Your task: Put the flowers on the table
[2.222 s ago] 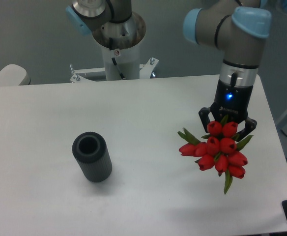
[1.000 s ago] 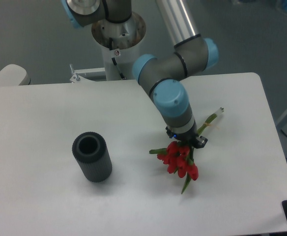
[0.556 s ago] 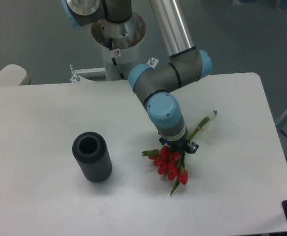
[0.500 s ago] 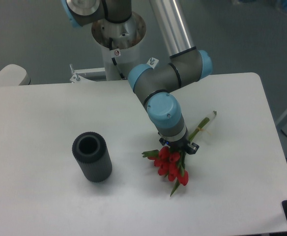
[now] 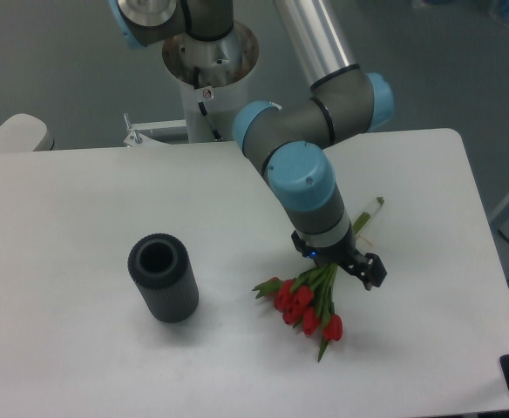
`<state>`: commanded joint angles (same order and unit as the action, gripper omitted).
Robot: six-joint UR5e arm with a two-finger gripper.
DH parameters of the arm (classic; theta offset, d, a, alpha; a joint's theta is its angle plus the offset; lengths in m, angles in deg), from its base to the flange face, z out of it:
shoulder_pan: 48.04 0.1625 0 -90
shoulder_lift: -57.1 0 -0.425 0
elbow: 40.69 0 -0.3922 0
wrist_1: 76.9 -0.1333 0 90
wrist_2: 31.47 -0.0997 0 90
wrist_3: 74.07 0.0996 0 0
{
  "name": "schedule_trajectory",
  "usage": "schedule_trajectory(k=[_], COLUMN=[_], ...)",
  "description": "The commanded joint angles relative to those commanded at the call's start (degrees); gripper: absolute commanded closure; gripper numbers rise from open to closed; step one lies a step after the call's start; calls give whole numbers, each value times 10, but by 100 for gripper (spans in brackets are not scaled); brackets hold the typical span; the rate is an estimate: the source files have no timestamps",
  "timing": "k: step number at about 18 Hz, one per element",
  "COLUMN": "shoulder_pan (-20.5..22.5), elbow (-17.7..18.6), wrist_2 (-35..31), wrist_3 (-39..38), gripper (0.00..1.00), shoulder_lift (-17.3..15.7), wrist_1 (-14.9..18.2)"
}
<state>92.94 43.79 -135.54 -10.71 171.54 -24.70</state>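
The table lies bare across its far left and along its near edge. A ribbed cylinder stands at near left. The flowers lie at near centre-right, with the gripper over their stems. Open room separates cylinder and flowers.

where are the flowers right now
The flowers lie on the white table right of centre toward the front edge, just below the gripper and to the right of the dark ribbed cylinder.
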Motion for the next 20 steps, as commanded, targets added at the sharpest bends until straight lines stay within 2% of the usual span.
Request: schedule_trajectory(k=[5, 8, 10, 12, 17, 20], shoulder_pan=[31, 58, 80, 108, 158, 176], elbow=[-48, -70, -82, -85, -79, -73], wrist_2=[99, 135, 140, 171, 204, 230], wrist_3=[17, 99, 153, 198, 375, 395], gripper=[0, 0, 0, 0, 0, 0], shoulder_lift=[-13, -21, -25, -26, -33, -33], wrist_1=[41, 80, 97, 113, 117, 117])
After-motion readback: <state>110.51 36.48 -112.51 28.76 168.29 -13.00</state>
